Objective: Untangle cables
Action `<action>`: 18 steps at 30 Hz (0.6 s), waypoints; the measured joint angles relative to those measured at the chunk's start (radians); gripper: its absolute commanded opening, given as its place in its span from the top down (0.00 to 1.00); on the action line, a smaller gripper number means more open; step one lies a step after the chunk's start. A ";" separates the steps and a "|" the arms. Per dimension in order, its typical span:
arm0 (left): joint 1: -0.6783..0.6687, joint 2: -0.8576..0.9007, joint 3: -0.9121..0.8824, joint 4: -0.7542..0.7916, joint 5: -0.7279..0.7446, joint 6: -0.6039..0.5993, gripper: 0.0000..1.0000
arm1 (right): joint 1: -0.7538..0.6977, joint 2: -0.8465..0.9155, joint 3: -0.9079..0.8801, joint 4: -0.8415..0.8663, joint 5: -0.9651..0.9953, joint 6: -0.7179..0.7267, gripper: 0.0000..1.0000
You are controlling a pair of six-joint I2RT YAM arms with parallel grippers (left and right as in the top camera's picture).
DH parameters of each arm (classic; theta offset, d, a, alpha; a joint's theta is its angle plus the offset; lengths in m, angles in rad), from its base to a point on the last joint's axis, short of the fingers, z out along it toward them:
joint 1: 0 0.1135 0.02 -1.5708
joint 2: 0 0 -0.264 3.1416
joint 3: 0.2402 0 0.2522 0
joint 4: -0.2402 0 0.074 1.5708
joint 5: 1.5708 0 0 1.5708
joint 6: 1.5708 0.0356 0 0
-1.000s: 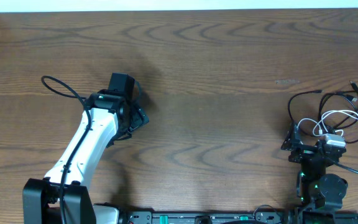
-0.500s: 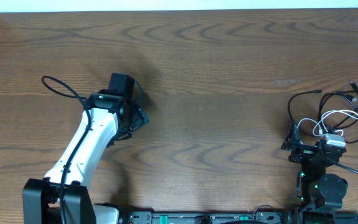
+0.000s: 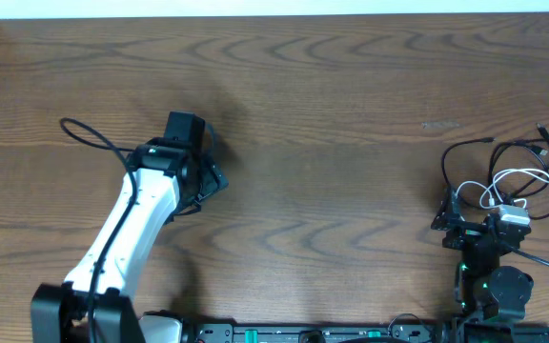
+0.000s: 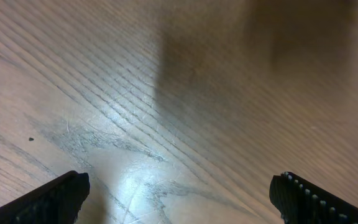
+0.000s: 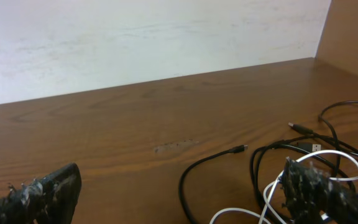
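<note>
Left claw [image 4: 182,198]: jaws spread wide, nothing held; over bare wood, left-centre of desk [image 3: 332,86].
Right claw [image 5: 182,194]: jaws spread wide, nothing held; raised, at near right edge of desk.
Black cable [image 5: 219,163]: loose overlapping loops just ahead of right claw, toward right edge of desk.
White cable [image 5: 331,155]: shorter loop lying among black loops, close by right claw's finger; contact unclear.
Desk: dark brown wood grain; glare patch under left claw; pale scuff [image 5: 176,147] on surface.
Room: white wall [image 5: 135,37] behind desk; brown side panel [image 5: 353,31] at right.
</note>
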 measured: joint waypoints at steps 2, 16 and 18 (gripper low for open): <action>0.000 -0.028 0.000 0.000 0.000 0.000 0.02 | 0.000 0.000 0.000 0.000 0.000 0.000 0.01; 0.000 -0.342 0.000 -0.001 0.000 0.000 0.02 | 0.000 0.000 0.000 0.000 0.000 0.000 0.01; 0.000 -0.401 0.000 -0.001 0.000 0.000 0.02 | 0.000 0.000 0.000 0.000 -0.001 0.000 0.01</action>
